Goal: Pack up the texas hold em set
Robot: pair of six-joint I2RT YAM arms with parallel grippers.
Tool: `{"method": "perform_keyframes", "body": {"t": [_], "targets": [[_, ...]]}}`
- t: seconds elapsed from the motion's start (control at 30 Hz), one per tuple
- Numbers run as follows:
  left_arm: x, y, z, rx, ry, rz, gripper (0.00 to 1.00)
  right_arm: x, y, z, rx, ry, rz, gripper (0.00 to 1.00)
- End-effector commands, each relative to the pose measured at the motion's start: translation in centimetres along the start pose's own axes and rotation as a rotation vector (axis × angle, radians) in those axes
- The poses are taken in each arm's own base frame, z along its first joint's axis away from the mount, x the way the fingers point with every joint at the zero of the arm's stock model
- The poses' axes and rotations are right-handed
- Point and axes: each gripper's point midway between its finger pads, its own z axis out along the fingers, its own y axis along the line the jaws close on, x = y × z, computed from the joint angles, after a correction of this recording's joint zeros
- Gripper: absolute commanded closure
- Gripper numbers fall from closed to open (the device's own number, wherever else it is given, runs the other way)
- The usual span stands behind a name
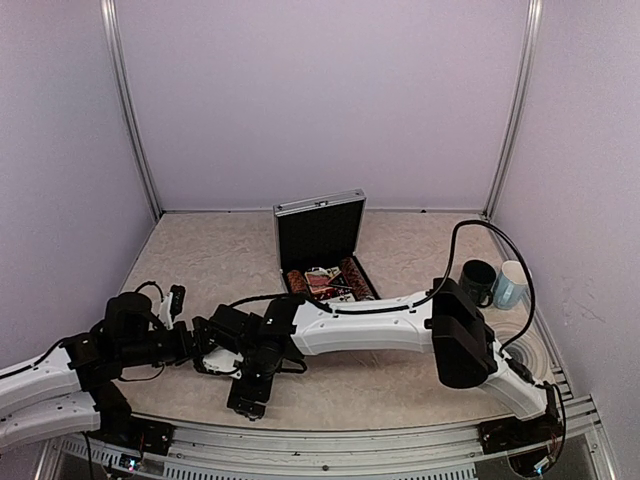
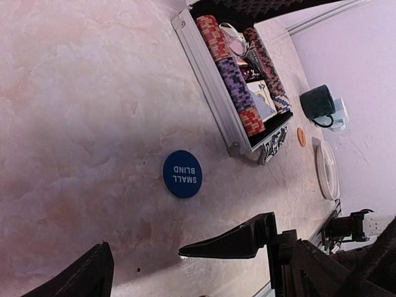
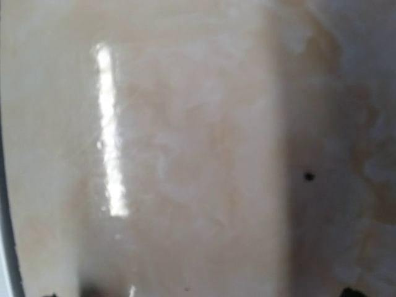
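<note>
Blue round "SMALL BLIND" button (image 2: 182, 174) is lying just beyond the left pincer (image 2: 151, 263), jaws apart.
Ribbed silver aluminium case (image 2: 213, 83) is sitting farther off, open; right pincer's (image 1: 247, 400) spread is not showing clearly.

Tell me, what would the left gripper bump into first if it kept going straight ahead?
Probably the blue SMALL BLIND button, lying flat on the table just ahead of the open left gripper. Beyond it sits the open silver case. Depth is hard to judge.

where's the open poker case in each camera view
Top external: the case sits centre, at the far part of the table, lid raised.
Left wrist: the case is at top centre-right, chip rows showing.
Right wrist: not in it, only bare tabletop.
Shared landmark: the dark mug, right of the case in both.
</note>
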Motion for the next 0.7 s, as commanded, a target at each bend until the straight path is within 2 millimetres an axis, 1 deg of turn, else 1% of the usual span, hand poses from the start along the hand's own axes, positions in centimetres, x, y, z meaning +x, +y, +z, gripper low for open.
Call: {"method": "perform_keyframes", "body": {"t": [0.0,0.1,0.17,0.4,0.5,0.67], "targets": [[-2.6,0.5,-0.6,-0.022,-0.138,-0.071,0.01,3.6,6.3,2.2,-0.115,0.136,-0.16,0.01],[-2.7,0.4,-0.9,-0.018,-0.147,-0.072,0.01,4.9,6.3,2.7,-0.112,0.174,-0.148,0.01],[-2.8,0.4,-0.9,-0.017,-0.149,-0.073,0.01,5.4,6.7,2.7,-0.129,0.189,-0.146,0.01],[-2.9,0.1,-0.9,-0.001,-0.15,-0.08,0.01,6.5,8.9,2.4,-0.195,0.225,-0.174,0.02],[-2.9,0.0,-1.0,0.003,-0.149,-0.083,0.01,7.2,9.3,2.3,-0.203,0.249,-0.173,0.05],[-2.9,-0.1,-1.1,0.006,-0.149,-0.087,0.01,9.2,9.7,2.1,-0.212,0.326,-0.18,0.09]]}}
